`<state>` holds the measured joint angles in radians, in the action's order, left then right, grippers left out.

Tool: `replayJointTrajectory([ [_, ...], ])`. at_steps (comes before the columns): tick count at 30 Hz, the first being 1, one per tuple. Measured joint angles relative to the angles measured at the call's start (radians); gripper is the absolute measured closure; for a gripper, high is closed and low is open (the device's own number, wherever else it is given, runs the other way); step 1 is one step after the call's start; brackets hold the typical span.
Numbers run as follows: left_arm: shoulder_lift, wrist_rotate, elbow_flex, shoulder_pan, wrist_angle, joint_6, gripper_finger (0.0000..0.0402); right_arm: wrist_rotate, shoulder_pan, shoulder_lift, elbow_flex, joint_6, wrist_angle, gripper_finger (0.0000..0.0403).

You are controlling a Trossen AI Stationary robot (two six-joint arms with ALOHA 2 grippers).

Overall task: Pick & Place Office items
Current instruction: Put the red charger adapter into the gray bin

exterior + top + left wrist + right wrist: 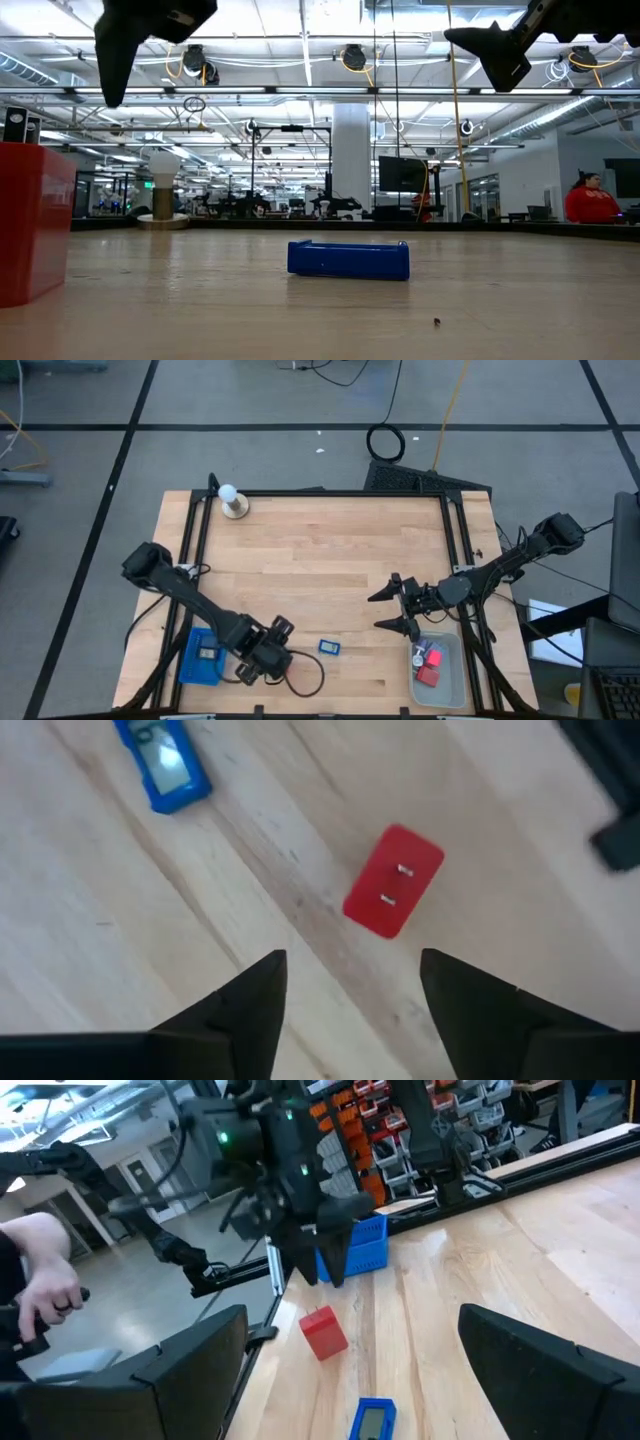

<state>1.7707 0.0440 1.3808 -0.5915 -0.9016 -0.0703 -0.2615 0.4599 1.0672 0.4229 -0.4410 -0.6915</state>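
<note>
Left gripper [345, 1010] hangs over the table [330, 560] near its front edge, fingers apart with nothing between them, and the red block [392, 880] lies flat on the wood just ahead of the tips, clear of both, 2 small metal marks on its top face. In the right wrist view that block [323, 1331] sits under the left arm's claw, close to the table's edge. The blue tray [201, 656] is at the table's front-left corner, just beside the left arm. A little farther in, a small blue piece [330, 647] with a pale window lies alone on the wood, between the 2 arms. Right gripper [392, 610] hovers above the table, fingers spread wide, empty. Just beside it at the front-right corner, the pale bin [445, 690] holds red pieces [430, 672]. At the table's far-left corner stands the white ball [228, 492] on its tan base.
</note>
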Motion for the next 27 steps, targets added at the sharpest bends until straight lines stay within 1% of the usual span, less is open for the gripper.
replayJointTrajectory([
  [6,0.051,0.009,0.0,-0.012,-0.025,-0.077,0.0134,-0.002,0.0,0.0,0.0,0.006,-0.011,0.0046],
  [11,0.088,0.02,0.0,-0.015,-0.028,-0.139,0.0115,-0.006,0.0,0.0,0.0,0.007,-0.017,0.0046],
  [16,0.127,0.047,0.0,-0.015,-0.024,-0.204,0.011,-0.052,0.0,0.0,0.0,0.007,-0.015,0.0046],
  [19,0.154,0.047,0.0,-0.015,-0.014,-0.229,0.011,-0.055,0.0,0.0,0.0,0.007,-0.016,0.0046],
  [24,0.188,0.033,0.0,-0.013,0.032,-0.245,0.011,-0.055,0.0,0.0,0.0,0.007,-0.025,0.0046],
  [27,0.19,0.004,0.0,-0.013,0.063,-0.25,0.011,-0.055,0.0,0.0,0.0,0.007,-0.035,0.0046],
])
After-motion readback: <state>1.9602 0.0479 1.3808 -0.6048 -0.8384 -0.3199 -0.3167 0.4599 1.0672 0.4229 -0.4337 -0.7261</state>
